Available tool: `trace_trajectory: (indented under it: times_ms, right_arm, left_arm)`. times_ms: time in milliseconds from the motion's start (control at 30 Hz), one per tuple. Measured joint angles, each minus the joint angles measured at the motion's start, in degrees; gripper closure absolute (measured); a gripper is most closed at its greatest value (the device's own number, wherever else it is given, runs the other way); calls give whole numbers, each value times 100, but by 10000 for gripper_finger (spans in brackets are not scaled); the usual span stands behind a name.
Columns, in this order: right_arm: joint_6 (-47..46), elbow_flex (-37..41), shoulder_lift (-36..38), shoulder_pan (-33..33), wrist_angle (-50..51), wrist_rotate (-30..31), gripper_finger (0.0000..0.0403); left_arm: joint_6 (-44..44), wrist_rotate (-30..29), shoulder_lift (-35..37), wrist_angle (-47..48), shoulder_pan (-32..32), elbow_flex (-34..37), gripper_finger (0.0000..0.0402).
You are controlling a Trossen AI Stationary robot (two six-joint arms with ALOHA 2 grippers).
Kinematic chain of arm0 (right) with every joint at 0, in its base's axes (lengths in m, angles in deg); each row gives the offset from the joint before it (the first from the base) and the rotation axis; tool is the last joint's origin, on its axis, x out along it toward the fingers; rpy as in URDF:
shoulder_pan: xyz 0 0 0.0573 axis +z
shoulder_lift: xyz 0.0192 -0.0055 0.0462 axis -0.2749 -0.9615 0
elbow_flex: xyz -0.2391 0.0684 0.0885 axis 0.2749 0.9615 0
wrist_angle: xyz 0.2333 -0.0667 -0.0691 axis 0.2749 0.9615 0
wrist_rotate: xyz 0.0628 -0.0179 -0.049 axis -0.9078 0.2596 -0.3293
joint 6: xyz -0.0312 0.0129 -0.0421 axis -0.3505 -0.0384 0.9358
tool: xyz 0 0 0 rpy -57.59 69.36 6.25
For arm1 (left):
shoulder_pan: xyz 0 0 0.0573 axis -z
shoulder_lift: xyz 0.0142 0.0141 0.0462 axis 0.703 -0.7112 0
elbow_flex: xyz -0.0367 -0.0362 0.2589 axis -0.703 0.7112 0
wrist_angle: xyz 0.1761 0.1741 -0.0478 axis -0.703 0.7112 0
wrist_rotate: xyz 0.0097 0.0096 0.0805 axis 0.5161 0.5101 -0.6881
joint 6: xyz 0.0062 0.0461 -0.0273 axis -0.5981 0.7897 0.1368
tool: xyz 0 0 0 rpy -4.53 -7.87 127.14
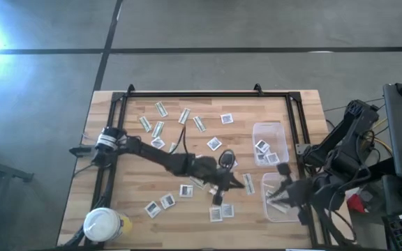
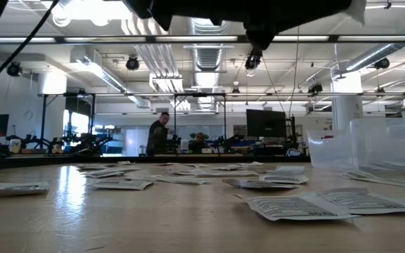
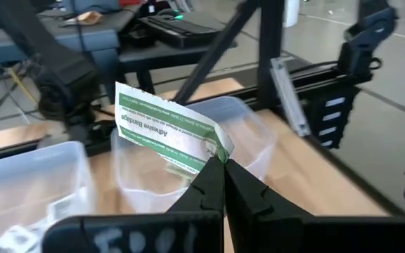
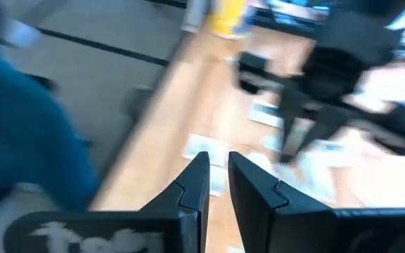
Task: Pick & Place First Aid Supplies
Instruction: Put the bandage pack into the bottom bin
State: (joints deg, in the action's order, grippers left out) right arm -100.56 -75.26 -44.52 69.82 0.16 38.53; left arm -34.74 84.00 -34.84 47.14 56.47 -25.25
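From above: left pincer [image 1: 246, 183] reached far across the wooden counter [image 1: 138, 181], just beside the two clear tubs, nipped shut on a narrow green-and-white strip [image 1: 248, 184]; right pincer [image 1: 279, 202] hung over the nearer tub [image 1: 279, 207], well clear of the strip. Square white packets [image 1: 166, 201] and more pale strips scattered flat over the middle of the counter; farther tub [image 1: 269, 143] with a few packets inside; white-lidded jar [image 1: 102, 224] at the near left corner. At counter level: packets [image 2: 294, 206] lying flat in the foreground, tub wall [image 2: 371, 151] to the right, a person [image 2: 159, 135] far back in the room. Left wrist: closed fingers [image 3: 209, 188] pinching one end of the strip [image 3: 167, 130], printed "Adhesive Bandage", raised and tilted above a tub [image 3: 248, 137]. Right wrist: blurred; fingers [image 4: 195, 186] narrowly parted, apparently holding nothing, though hard to say; pale packets [image 4: 206, 151] on the counter beyond them.
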Motion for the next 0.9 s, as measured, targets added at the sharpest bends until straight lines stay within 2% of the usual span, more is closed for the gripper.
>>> trace_trajectory:
  times_ms: [200, 333, 600, 900]
  right_arm:
    - [-12, -401, 51, -1, 1854, 1189, 351]
    - [-24, -315, 315, -2, 2197, 1561, 351]
    - [-543, 151, 825, -2, 1932, 1578, 351]
    - [-1572, 648, 848, -2, 1924, 1536, 351]
  left_arm:
    - [288, 205, 2, 1, -349, 0, 401]
    - [331, 439, 2, 43, -447, 0, 401]
    - [325, 572, 4, 226, -367, 0, 401]
    - [285, 584, 4, 221, -156, 0, 401]
